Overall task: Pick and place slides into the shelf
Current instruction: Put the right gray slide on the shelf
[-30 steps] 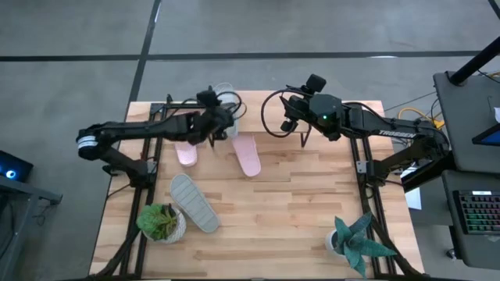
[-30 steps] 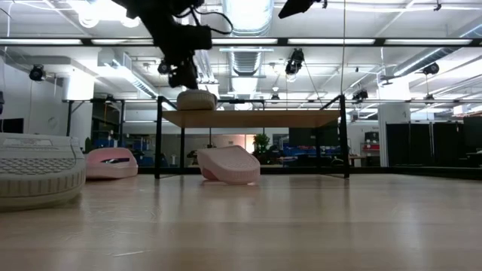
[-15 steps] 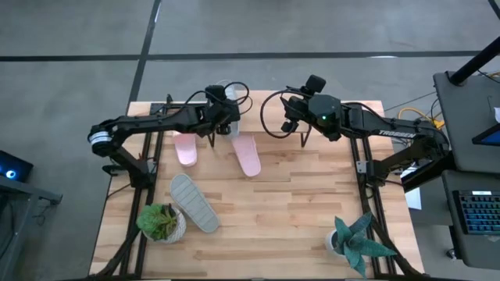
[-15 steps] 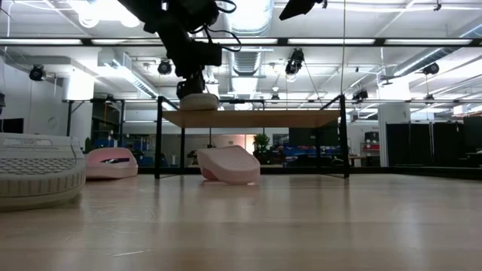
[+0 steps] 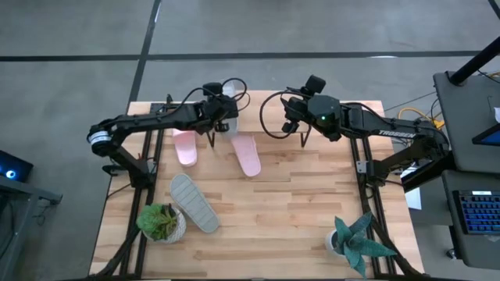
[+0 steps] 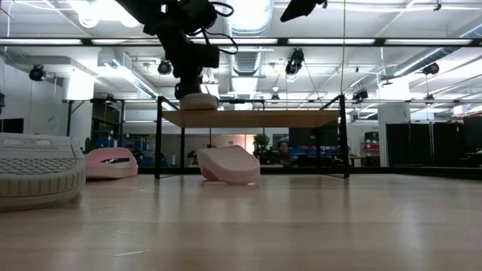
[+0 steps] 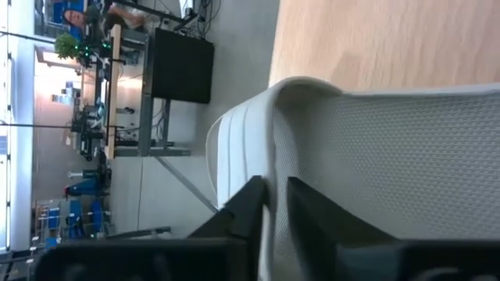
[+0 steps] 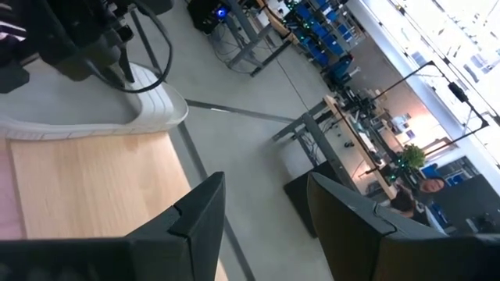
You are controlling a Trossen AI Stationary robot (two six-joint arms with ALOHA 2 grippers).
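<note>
Here the placing step is in hand: the left hand (image 6: 197,79) is clamped on the strap edge of a light grey slide (image 6: 197,100), which rests, or very nearly rests, on the plank top of the shelf (image 6: 256,117) at its left end. The left wrist view shows the two dark fingers (image 7: 251,204) pinching the slide's pale rim, so it is not yet let go.

The right hand (image 8: 258,204) hangs above the right part of the shelf with its fingers spread and nothing between them.

Three slides are left on the counter (image 5: 297,226): two pink ones (image 5: 186,148) (image 5: 247,155) lying just in front of the shelf, one partly under its front edge, and the other grey slide (image 5: 194,203) nearer the front, beside a potted plant (image 5: 161,222).

Next, I judge, the left hand needs to part its fingers once the slide sits flat, lift clear without dragging it off the plank, then go for a pink slide.
</note>
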